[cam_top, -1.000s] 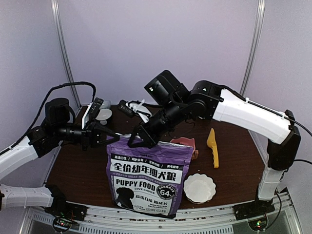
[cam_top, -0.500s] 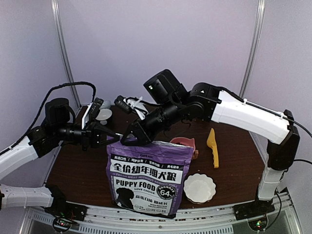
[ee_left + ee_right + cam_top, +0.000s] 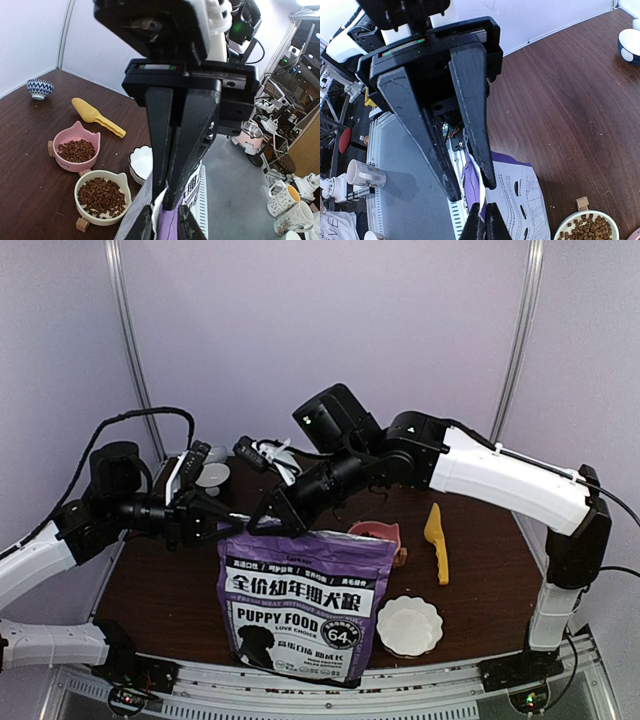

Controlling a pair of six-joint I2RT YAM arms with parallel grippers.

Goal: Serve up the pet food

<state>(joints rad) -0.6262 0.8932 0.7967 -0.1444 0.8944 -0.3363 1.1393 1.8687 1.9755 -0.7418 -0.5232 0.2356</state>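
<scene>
The purple puppy food bag (image 3: 305, 605) stands upright at the table's front centre. My right gripper (image 3: 264, 524) (image 3: 484, 222) is shut on the top edge of the bag at its left corner. My left gripper (image 3: 230, 524) (image 3: 166, 227) is open, its fingers straddling that same edge right beside the right one. The pet food (image 3: 102, 196) lies as brown kibble in a cream cat-ear bowl (image 3: 121, 180). More of it fills a pink bowl (image 3: 89, 136) (image 3: 377, 532) behind the bag. The cream bowl is hidden in the top view.
A yellow scoop (image 3: 437, 540) lies right of the pink bowl. An empty white scalloped dish (image 3: 408, 625) sits front right. A blue patterned bowl (image 3: 40, 89) stands by the back wall. Another blue bowl (image 3: 212, 475) is at the back left.
My right gripper has slid left along the bag's top edge to meet the left gripper at the corner. The left arm and the bag have hardly moved.
</scene>
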